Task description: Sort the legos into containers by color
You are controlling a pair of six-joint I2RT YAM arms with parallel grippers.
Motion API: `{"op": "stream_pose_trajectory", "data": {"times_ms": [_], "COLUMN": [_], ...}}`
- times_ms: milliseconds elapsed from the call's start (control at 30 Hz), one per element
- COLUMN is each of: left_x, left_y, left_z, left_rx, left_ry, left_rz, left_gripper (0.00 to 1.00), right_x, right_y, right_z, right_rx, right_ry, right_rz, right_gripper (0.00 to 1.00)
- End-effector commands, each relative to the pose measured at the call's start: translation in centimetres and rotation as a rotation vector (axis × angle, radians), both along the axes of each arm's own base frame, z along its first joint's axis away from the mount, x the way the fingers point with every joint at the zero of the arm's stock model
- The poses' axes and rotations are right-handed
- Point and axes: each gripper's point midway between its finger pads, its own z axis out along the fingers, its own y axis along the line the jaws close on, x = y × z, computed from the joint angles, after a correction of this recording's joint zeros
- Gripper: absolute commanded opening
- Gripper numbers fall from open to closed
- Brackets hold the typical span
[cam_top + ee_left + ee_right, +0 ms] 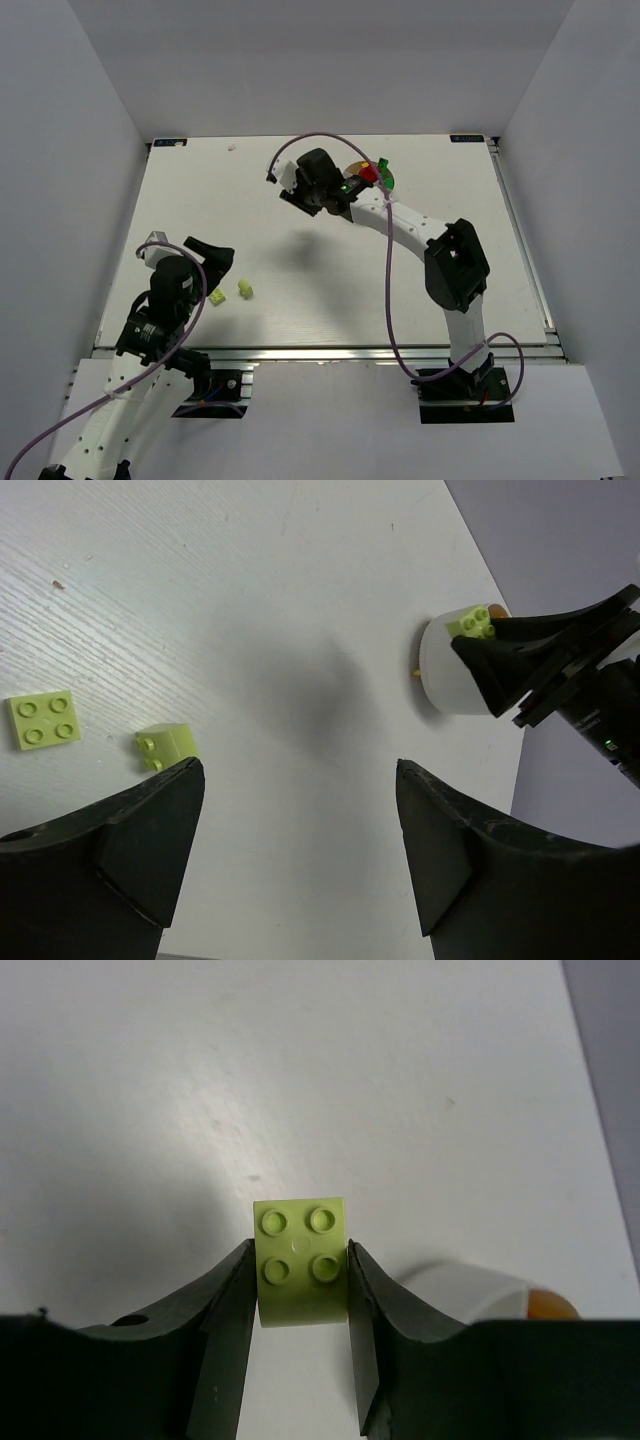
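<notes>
My right gripper (298, 1248) is shut on a lime four-stud lego (300, 1260), held in the air just beside the round white dish (468, 1286). The left wrist view shows that lego (470, 627) over the dish (445, 680), with the right gripper's black fingers (500, 665) reaching in from the right. In the top view the dish (388, 184) is at the far centre, half hidden by the right wrist (320, 178), with red (368, 172) and dark green (385, 177) legos in it. My left gripper (212, 255) (298, 770) is open and empty at the near left.
A flat lime plate (43, 720) (217, 296) and a small lime lego (165, 747) (244, 290) lie on the white table beside my left gripper. An orange piece (550, 1305) shows in the dish. Grey walls enclose the table; its far edge runs close behind the dish.
</notes>
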Motion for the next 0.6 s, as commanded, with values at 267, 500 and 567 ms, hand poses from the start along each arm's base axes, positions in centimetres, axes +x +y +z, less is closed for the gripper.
{"op": "stream_pose_trajectory", "data": {"times_ms": [267,500,567], "left_x": [0.3,0.3,0.3], "left_y": [-0.5,-0.6,-0.6], "left_z": [-0.4,-0.4,-0.5], "left_rx": [-0.008,-0.013,-0.013], "left_ry": [-0.024,-0.028,-0.028], "left_rz": [-0.023,-0.025,-0.027], "left_gripper": [0.86,0.86,0.86], "right_x": [6.1,7.2,7.4], "right_y": [-9.8,-11.2,-11.1], "right_z": [1.9,2.2,1.7], "right_rx": [-0.248,-0.385,-0.408], "right_ry": [-0.196,-0.253,-0.254], "right_rz": [-0.441,-0.459,-0.452], "right_gripper": [0.00,0.00,0.00]}}
